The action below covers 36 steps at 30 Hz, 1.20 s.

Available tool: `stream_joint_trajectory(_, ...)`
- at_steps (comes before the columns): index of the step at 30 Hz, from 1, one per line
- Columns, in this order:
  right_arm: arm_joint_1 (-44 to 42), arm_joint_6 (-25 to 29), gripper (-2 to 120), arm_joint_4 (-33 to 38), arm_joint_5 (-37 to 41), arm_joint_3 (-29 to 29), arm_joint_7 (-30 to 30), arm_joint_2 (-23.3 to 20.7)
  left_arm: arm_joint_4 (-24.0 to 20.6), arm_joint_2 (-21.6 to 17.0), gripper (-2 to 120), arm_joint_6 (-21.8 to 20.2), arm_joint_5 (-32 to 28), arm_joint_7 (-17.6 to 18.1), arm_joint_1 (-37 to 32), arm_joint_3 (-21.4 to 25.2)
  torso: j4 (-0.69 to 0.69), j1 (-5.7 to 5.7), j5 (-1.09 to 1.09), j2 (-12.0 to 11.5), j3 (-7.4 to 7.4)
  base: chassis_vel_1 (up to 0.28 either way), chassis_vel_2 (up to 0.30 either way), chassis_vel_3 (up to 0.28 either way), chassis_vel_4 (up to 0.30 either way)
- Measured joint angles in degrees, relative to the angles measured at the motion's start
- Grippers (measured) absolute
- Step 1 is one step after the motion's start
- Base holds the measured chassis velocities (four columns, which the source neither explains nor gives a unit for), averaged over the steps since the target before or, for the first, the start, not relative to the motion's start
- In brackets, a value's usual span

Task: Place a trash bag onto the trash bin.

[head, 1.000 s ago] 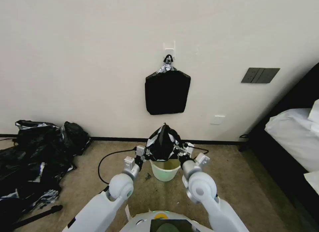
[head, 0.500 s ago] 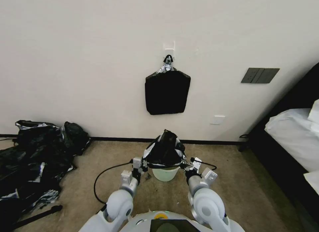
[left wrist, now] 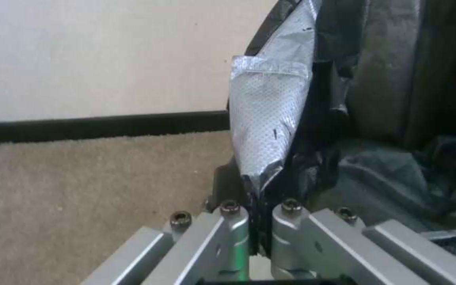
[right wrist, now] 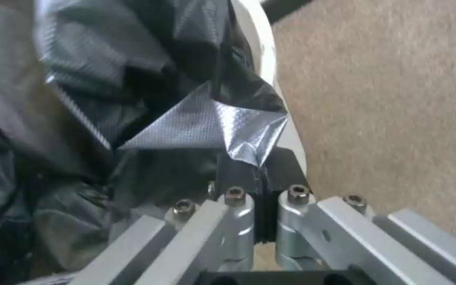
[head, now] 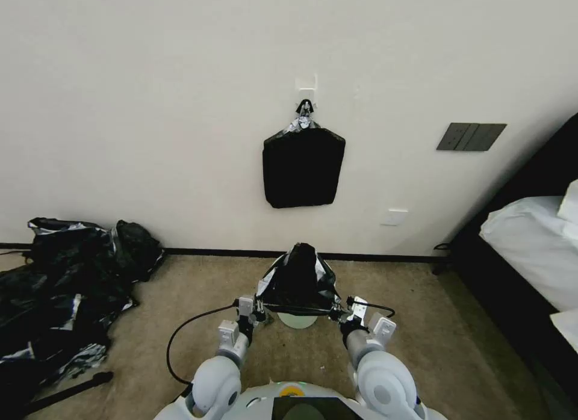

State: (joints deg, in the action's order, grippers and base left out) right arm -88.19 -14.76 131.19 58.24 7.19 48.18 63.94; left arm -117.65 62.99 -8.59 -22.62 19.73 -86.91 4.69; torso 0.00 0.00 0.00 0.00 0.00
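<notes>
The glossy black trash bag point(head: 298, 280) is pulled like a tent over the trash bin point(head: 296, 321), whose cream-white lower part shows beneath the bag's stretched hem. My left gripper point(head: 259, 315) is shut on the hem at the bin's left side. At the right side my right gripper point(head: 337, 315) is shut on the hem as well. In the left wrist view the left gripper point(left wrist: 259, 215) pinches a fold of the trash bag point(left wrist: 354, 99). The right wrist view shows the right gripper point(right wrist: 264, 200) clamped on the trash bag point(right wrist: 149, 99) beside the trash bin's white rim point(right wrist: 264, 51).
A flat black bundle point(head: 303, 167) hangs from a wall hook above the bin. A heap of black plastic point(head: 60, 287) lies on the carpet at the left. A bed point(head: 530, 245) stands at the right. A black cable point(head: 189, 324) loops from my left gripper back to my left arm.
Both grippers have moved down and back towards me, drawing the bag's hem down over the bin. The bin's open top, visible before, is now covered.
</notes>
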Motion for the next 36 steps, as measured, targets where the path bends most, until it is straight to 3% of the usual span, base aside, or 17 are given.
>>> stream_joint_trajectory(11,2.0,-0.4,0,-3.8,2.0,0.3,-0.2,2.3,4.4,0.4,0,0.9,2.5,-1.4,2.7,-1.4,0.0,0.0,0.0,0.0,0.0,0.0,0.0,0.0,0.0)
stream_joint_trajectory(17,2.8,-1.7,0,-6.2,5.3,2.4,-0.4,2.9,9.4,2.0,0,1.4,3.9,-2.3,6.2,-3.1,-0.01,0.0,0.0,0.0,0.0,0.0,0.0,0.0,0.0)
stream_joint_trajectory(36,9.5,-4.5,0,-13.8,8.9,2.0,-1.6,4.0,15.6,3.3,0,2.2,5.0,-4.1,9.8,-3.9,0.0,0.0,0.0,0.0,0.01,0.0,0.0,0.0,0.0)
